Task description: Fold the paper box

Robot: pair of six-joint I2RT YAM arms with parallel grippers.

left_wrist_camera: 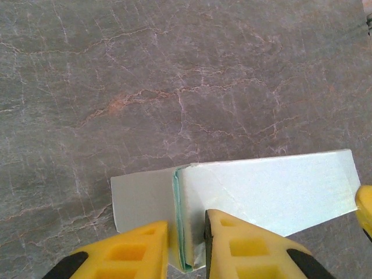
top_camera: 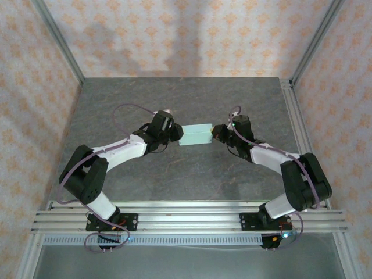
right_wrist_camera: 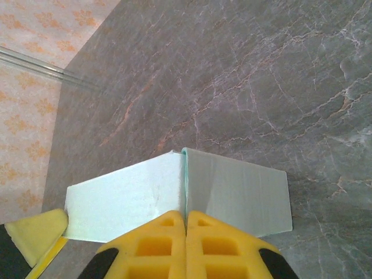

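left gripper point(left_wrist_camera: 187, 235): yellow fingers nipped on the layered card edge, contact cut off at the frame bottom. paper box point(top_camera: 195, 135): pale mint, thin, matte, creased, mid-table between both wrists; underside hidden. table point(top_camera: 174, 180): grey, veined, stone-look. right gripper point(right_wrist_camera: 186, 224): fingers pressed together, pinching the card crease.

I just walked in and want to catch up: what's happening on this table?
A pale mint-blue paper box is held between two grippers. The left gripper pinches a folded edge at one end, and the right gripper is shut on a crease at the other end. The box looks partly folded, over the grey stone-patterned table.
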